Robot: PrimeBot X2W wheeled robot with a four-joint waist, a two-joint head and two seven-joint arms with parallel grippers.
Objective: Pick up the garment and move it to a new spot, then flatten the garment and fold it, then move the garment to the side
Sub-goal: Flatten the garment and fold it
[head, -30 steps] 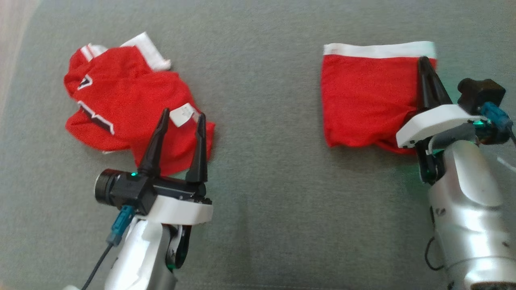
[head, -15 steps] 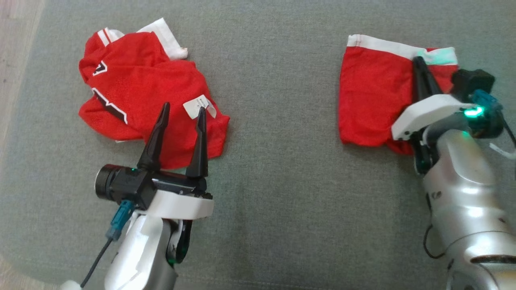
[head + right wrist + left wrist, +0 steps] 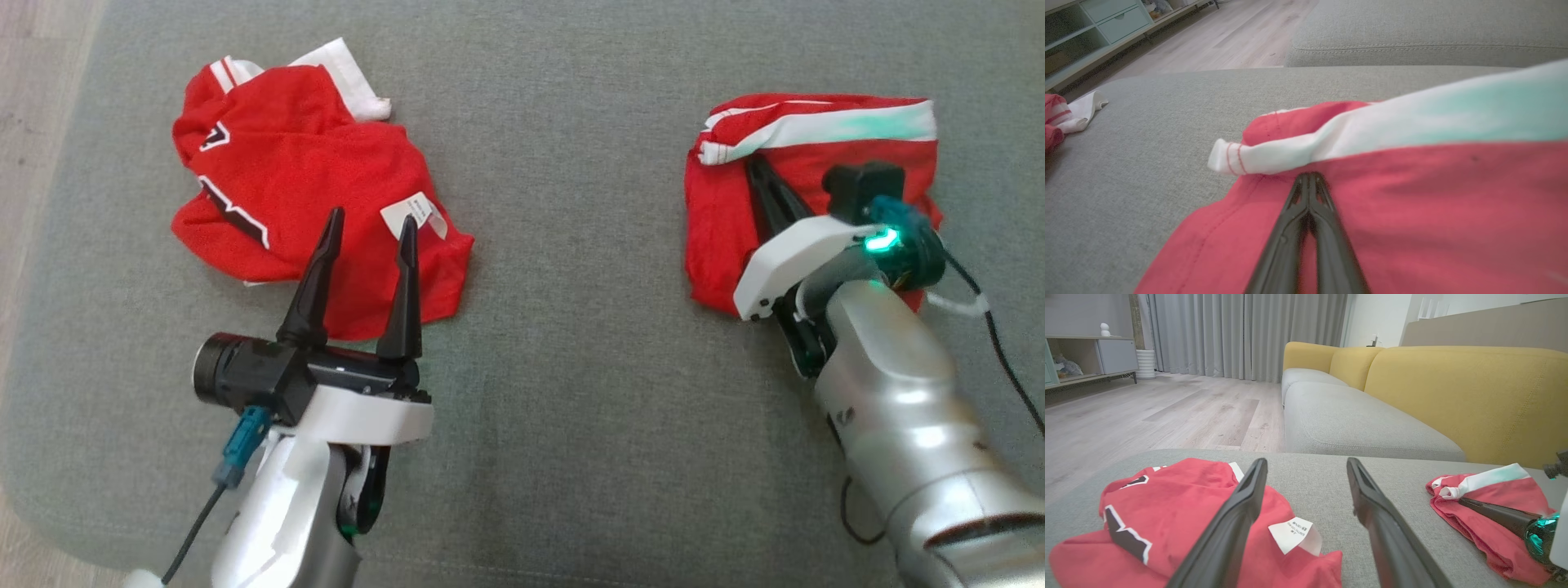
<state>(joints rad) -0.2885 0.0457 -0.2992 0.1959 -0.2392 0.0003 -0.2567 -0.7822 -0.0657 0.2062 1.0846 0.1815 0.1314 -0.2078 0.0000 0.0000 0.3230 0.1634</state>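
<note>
On the folded red garment [image 3: 717, 233], right end effector [image 3: 754, 162] rests closed.

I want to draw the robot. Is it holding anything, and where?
Left gripper is open, holding nothing. Right gripper is shut, tips against the folded red garment just below its white band; a pinch cannot be told.

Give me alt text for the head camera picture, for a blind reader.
The right gripper, shut, rests its tips on a red garment with a white band on a grey cushion. The left gripper hangs open over the edge of a crumpled red jersey.
</note>
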